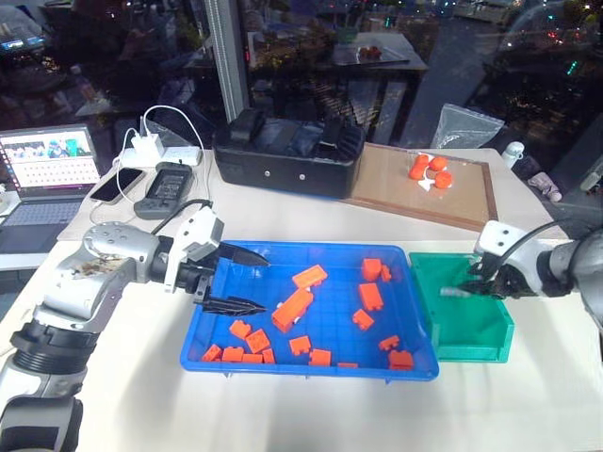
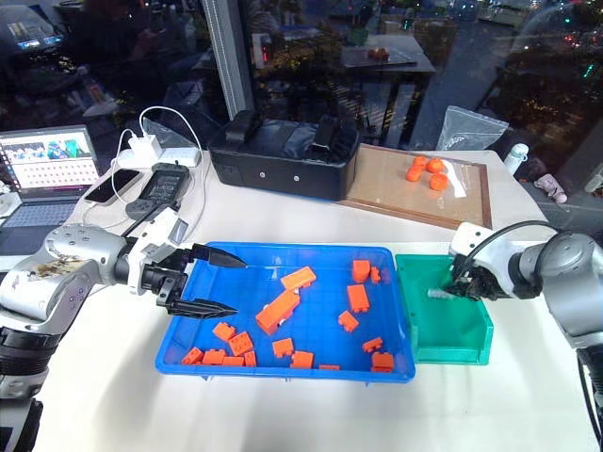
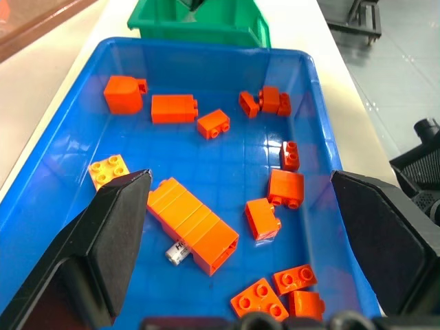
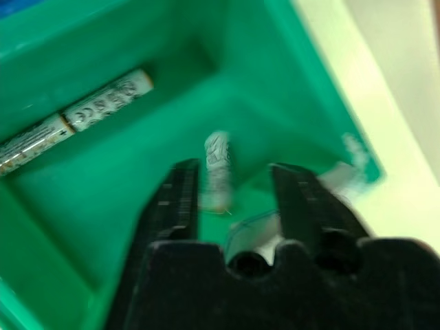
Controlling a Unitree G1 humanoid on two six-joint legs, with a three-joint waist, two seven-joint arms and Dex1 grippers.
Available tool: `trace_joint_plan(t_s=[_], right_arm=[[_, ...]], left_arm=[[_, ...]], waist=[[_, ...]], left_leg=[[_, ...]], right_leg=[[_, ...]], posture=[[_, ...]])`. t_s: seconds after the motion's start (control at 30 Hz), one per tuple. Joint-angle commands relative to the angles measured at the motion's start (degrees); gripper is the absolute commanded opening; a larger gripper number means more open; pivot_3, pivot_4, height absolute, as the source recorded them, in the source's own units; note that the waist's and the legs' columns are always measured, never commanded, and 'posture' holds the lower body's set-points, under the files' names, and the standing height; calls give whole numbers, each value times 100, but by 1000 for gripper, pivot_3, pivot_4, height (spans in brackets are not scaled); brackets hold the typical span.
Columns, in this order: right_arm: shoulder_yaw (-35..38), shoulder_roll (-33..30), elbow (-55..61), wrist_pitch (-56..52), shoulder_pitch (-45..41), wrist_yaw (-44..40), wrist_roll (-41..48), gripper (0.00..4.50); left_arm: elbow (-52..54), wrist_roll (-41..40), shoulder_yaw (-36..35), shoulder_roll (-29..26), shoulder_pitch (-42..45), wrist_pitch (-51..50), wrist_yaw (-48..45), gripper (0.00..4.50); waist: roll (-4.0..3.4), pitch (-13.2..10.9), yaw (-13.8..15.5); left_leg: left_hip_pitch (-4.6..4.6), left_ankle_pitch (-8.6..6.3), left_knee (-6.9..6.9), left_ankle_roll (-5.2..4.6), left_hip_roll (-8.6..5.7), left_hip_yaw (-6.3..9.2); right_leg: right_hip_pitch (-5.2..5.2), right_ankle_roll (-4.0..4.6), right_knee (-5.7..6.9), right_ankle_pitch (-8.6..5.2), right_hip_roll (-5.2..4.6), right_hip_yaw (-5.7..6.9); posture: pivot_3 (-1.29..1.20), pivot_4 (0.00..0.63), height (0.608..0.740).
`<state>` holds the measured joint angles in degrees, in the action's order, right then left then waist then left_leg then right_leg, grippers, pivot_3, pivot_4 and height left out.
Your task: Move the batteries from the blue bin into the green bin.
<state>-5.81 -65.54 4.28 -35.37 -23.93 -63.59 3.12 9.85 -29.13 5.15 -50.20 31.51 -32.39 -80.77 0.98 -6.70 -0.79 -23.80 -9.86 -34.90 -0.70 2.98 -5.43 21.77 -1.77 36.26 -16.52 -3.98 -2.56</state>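
Black-fingered left gripper (image 1: 243,280) of mine hangs spread wide over the shallow bright-blue plastic bin (image 3: 313,82), where one silvery battery (image 3: 177,251) lies against a long orange brick (image 3: 194,223). Right gripper (image 4: 234,185), parted, releases a battery (image 4: 217,168) over the teal-green box (image 4: 41,206); two batteries (image 4: 75,127) lie inside.

White table (image 1: 311,414) carries everything. Blue bin (image 1: 311,365) at centre front, green bin (image 1: 495,347) just beside it on right. Behind them: black box (image 1: 287,160), wooden board (image 1: 396,188) beside it. Far left: laptop (image 1: 47,179), phone (image 1: 116,185), black device (image 1: 166,188), white charger (image 1: 151,148). Clear plastic bag (image 1: 464,125) at far right edge.
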Motion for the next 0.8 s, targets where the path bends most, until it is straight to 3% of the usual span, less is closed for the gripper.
trace_joint_plan(t_s=[0.03,0.13,0.27,0.37,0.57,0.8], right_arm=[[147,29,220,50,-420,45,14,3579],[60,437,528,-100,-941,-89,359,4389],[-522,1477,1140,-292,-1484,-258,827,4389],[-1199,1910,1124,114,-1598,-379,536,4389],[-2315,2902,85,1265,-2196,-597,-78,4389],[-2898,3793,-1389,2372,-2805,-863,-552,4389]], left_arm=[[7,89,-79,-213,-11,149,-95,4500],[-22,226,-86,-394,-138,226,-102,4500],[-76,375,-141,-661,-349,362,-145,4500],[-53,384,-189,-777,-456,392,-168,4500],[61,365,-356,-972,-712,326,-87,4500],[353,285,-560,-985,-990,166,110,4500]], waist=[[0,0,-1],[-2,-1,-14],[-2,-1,-47],[3,-3,23],[4,-5,97],[10,-3,68]], left_leg=[[0,0,-2,0,1,0],[0,0,1,0,2,1],[1,0,5,0,12,17],[-3,0,1,1,38,20],[-9,0,-15,2,51,-22],[-6,2,-20,5,72,-38]], right_leg=[[1,0,0,0,1,0],[5,0,0,0,2,-2],[7,4,0,2,23,-13],[10,19,-2,10,52,-10],[40,30,0,12,54,-1],[36,47,36,21,66,1]], posture=[[0,150,735],[0,150,735],[0,150,735],[0,150,735],[0,150,735],[0,150,735]])
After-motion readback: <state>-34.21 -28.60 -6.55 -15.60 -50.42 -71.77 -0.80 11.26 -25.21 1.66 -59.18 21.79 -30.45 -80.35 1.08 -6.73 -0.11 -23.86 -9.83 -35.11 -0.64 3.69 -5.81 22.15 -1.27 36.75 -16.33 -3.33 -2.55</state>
